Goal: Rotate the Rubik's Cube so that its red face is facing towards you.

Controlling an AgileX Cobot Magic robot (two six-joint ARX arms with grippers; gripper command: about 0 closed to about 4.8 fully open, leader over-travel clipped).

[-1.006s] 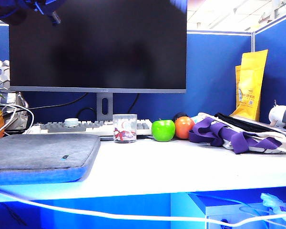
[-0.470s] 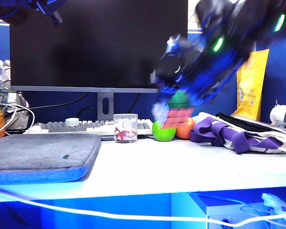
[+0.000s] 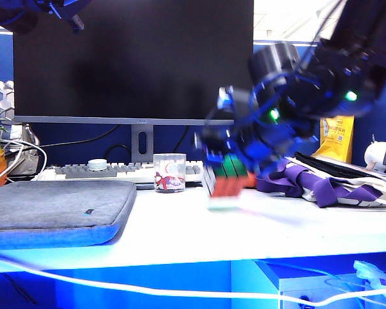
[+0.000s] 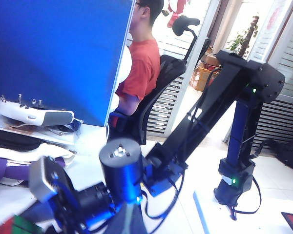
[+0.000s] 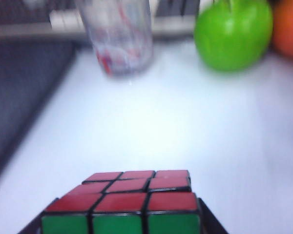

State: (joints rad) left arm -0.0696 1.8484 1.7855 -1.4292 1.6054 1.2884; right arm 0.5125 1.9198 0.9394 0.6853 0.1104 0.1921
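My right end effector (image 3: 235,170) has swung down to the counter (image 3: 257,225), grasping the Rubik's Cube (image 3: 226,175) just right of the glass (image 3: 168,172); my left end effector is clenched.

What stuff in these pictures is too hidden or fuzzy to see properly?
- Rubik's Cube, exterior view: motion blur smears it in the right hand, so whether it touches the desk is unclear.
- Cube, right wrist view: cut off by the picture edge; only its red face and a green row show.
- Glass cup, right wrist view: blurred, print unreadable.
- Left hand: only its fingertips show, in the left wrist view.
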